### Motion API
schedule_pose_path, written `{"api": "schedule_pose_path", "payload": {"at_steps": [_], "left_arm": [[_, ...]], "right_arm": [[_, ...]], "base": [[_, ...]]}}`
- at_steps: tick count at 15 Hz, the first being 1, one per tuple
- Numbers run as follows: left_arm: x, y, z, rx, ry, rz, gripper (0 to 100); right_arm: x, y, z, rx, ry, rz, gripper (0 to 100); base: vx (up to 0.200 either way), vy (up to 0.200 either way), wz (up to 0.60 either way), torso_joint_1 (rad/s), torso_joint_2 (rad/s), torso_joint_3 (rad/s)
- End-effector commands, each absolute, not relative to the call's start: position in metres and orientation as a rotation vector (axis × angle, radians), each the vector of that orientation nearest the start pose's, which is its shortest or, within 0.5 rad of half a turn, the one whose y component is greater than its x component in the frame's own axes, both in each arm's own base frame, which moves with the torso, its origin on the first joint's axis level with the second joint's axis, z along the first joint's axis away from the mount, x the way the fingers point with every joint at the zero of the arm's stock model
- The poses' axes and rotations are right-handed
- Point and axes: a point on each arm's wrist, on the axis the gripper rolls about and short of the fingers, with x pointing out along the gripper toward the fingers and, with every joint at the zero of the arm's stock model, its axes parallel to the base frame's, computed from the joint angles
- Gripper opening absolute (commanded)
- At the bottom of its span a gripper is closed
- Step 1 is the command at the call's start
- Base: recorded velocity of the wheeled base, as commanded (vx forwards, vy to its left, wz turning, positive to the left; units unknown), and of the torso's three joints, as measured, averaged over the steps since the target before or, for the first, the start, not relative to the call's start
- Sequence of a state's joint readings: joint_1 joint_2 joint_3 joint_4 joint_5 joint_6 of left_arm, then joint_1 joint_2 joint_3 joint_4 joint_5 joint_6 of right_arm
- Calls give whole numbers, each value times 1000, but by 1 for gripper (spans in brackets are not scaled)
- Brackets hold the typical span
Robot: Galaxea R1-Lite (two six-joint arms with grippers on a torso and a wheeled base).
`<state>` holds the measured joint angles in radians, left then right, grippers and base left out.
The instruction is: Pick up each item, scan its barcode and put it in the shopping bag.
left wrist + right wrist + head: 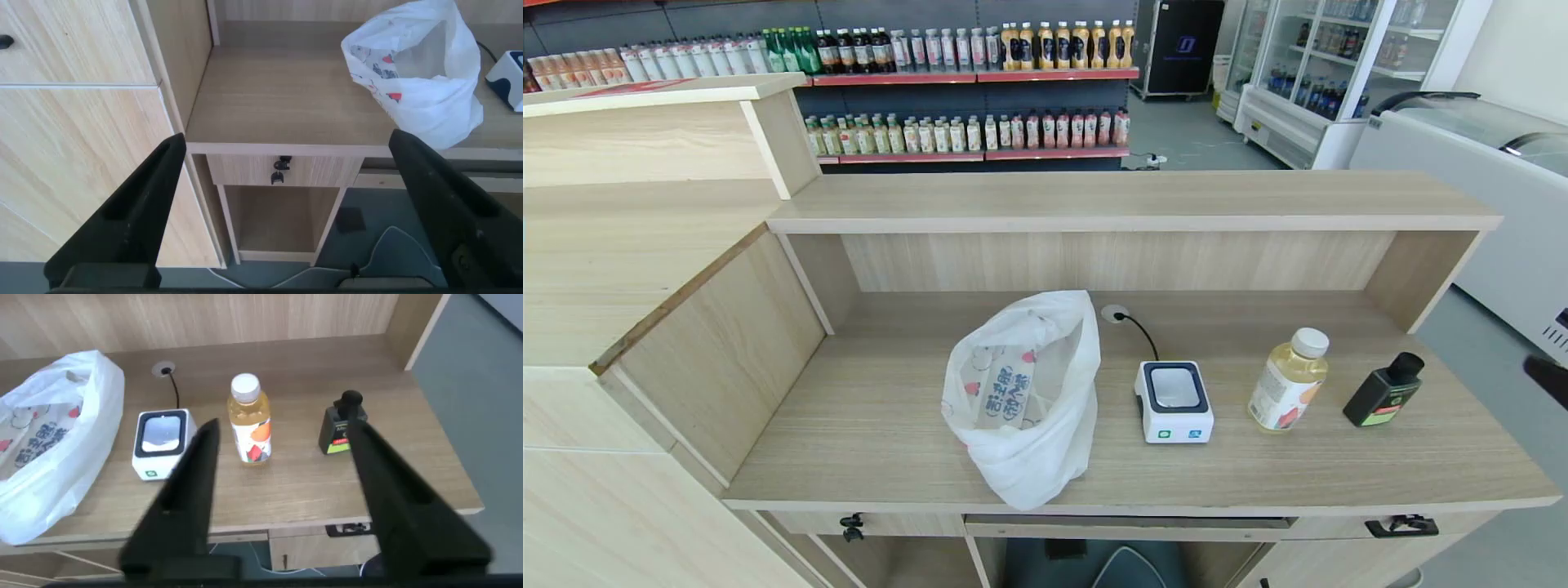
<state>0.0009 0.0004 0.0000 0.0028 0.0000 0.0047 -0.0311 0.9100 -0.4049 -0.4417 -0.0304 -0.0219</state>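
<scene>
One shopping bag (1021,400), one scanner (1174,400), one juice bottle (1289,380) and one dark bottle (1384,392) stood on the counter (890,408). Two grippers were noted: left gripper (288,139) and right gripper (283,429), both spread wide, holding nothing.

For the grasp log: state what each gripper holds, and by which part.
Nothing is held. The left gripper and right gripper have open, empty jaws; the juice bottle and black bottle stand free on the counter.

The left gripper (282,151) and the right gripper (283,429) both hang in the air, angled forward and down, each with its two dark fingers spread wide apart.
</scene>
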Motion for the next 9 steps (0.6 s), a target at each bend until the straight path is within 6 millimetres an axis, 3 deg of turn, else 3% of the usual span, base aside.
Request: {"api": "schedule_pose_path", "payload": {"at_steps": [1, 6, 9], "left_arm": [[-23, 0, 75, 5, 3, 2, 100], [-23, 0, 75, 5, 3, 2, 100], [-23, 0, 75, 5, 3, 2, 100]], "right_arm": [[198, -24, 181, -94, 207, -91, 100], [252, -41, 107, -96, 306, -55, 100], [260, -46, 86, -124, 336, -101, 100]], "base": [[0, 0, 0, 0, 0, 0], [0, 0, 0, 0, 0, 0], [0, 0, 0, 0, 0, 0]]}}
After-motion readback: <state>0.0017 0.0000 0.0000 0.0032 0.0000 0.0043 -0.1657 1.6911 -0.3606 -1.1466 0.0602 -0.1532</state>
